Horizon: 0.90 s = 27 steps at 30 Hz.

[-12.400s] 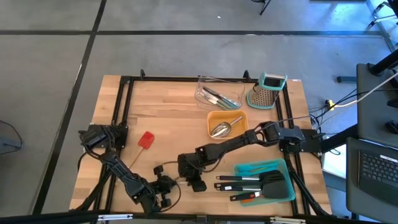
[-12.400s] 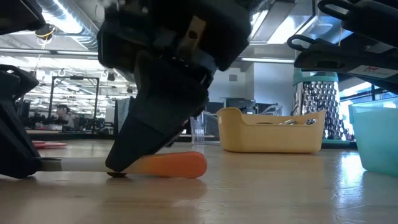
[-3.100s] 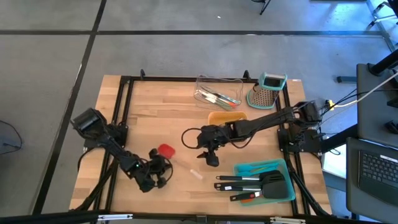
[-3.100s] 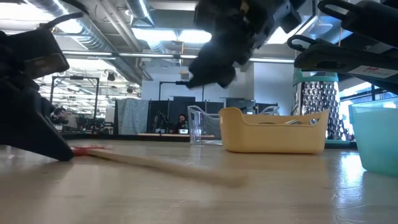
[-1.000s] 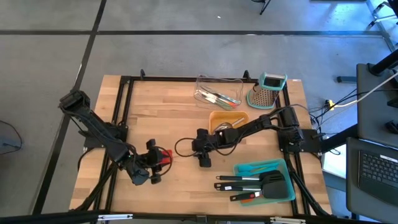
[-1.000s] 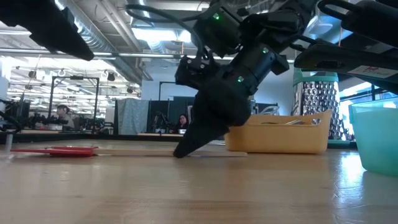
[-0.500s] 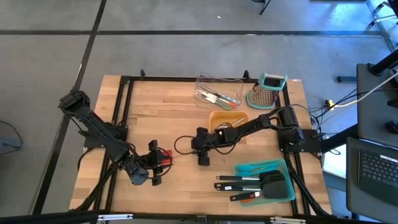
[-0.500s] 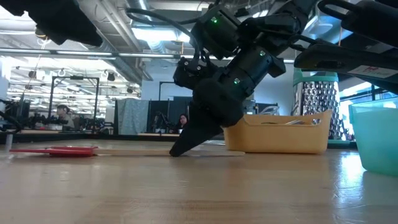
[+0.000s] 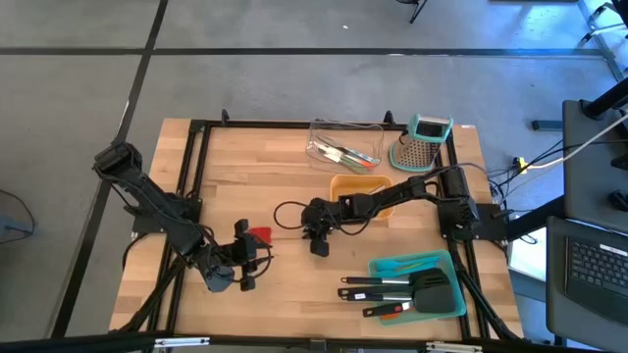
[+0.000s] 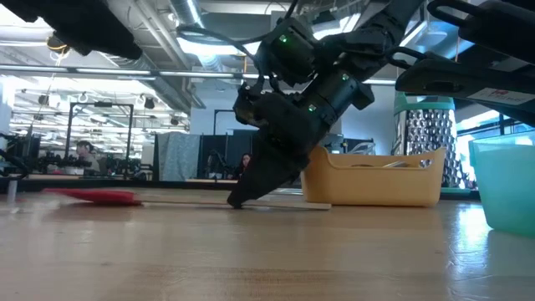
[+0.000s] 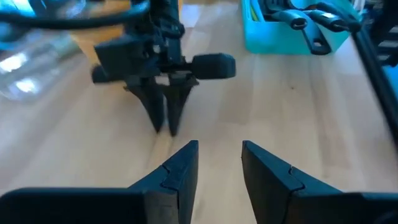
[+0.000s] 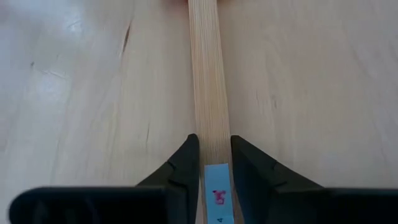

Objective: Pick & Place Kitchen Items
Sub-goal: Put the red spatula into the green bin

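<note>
A pale wooden counter (image 9: pixel 285 176) with a black metal frame around its edge fills the overhead view. Two dark robot arms reach inward over it, the left arm from the left side and the right arm from the right side.

Along the far edge stand a clear plastic tray (image 9: pixel 345 144) holding slim utensils and, beside it, a steel box grater with a teal top (image 9: pixel 424 143). Just in front of these sits an orange tray (image 9: pixel 361 188), partly covered by the right arm. Near the front right corner lies a teal-green tray (image 9: pixel 417 284) holding several black long-handled spatulas (image 9: pixel 397 290).

The right tool (image 12: pixel 210 163) is down at the counter's middle, its two dark fingers (image 12: pixel 184 163) closed against either side of the flat, pale wooden handle of a red-headed spatula (image 12: pixel 208 93). A small blue label with a red mark sits on the handle between the fingers. The spatula lies flat on the counter, handle toward the right tool, red head (image 9: pixel 259 235) toward the left arm.

The left tool (image 11: pixel 217 167) hangs well above the counter near the red head, its fingers parted with a clear gap between them and nothing in it. It faces the right tool across the wood.

In the table-height view, the red head (image 10: pixel 96 196) shows at the left.
</note>
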Each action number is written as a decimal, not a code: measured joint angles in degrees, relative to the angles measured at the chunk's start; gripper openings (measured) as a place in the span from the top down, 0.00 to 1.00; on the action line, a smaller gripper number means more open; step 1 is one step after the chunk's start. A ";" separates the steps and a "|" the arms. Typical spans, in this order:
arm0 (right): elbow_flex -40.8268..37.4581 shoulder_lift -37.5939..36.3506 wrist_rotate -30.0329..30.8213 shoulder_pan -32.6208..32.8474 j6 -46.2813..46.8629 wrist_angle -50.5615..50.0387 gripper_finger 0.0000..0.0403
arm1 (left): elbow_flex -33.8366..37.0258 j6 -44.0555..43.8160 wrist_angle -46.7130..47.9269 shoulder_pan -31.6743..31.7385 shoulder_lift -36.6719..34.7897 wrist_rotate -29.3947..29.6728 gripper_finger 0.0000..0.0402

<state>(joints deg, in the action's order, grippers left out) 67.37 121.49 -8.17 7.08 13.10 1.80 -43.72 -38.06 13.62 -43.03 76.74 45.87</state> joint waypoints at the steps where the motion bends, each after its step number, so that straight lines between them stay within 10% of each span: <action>1: 0.00 0.00 -0.57 -0.12 0.27 0.02 0.80 | 0.00 1.68 -0.05 0.02 0.24 0.84 0.71; 15: -0.09 0.61 -20.99 -2.00 8.34 0.81 0.80 | 0.00 17.84 -3.58 10.39 18.66 -2.29 0.67; 27: 0.52 0.66 -23.47 -2.02 9.26 -0.76 0.81 | -0.07 21.85 -10.15 10.71 19.14 -10.81 0.58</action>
<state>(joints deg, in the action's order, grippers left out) 67.90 122.15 -31.65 5.06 22.35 1.04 -43.79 -16.21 3.47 -32.32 95.87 35.06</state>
